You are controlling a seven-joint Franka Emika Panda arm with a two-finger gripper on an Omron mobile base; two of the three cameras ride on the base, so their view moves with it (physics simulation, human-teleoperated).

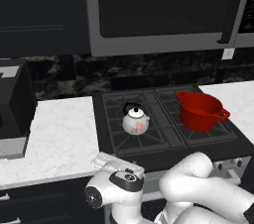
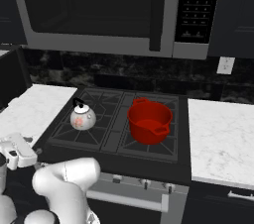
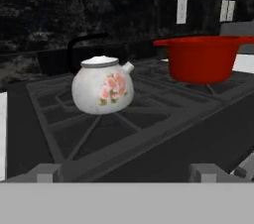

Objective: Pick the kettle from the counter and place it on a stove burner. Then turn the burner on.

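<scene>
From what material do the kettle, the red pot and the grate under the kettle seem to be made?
The kettle: likely enamelled metal or ceramic, with a smooth, pale, softly glossy body and a painted pink flower. The red pot: probably enamelled cast iron, in an even red with a thick rim. The stove burner grate: apparently cast iron, with matte black, heavy bars.

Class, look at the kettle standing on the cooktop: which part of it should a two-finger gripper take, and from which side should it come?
Probably the black arched handle, approached from above. The kettle stands upright on the front-left grate, its handle arching clear over the lid; the round, smooth body would likely slip. The red pot sits apart on the neighbouring grate, leaving room.
</scene>
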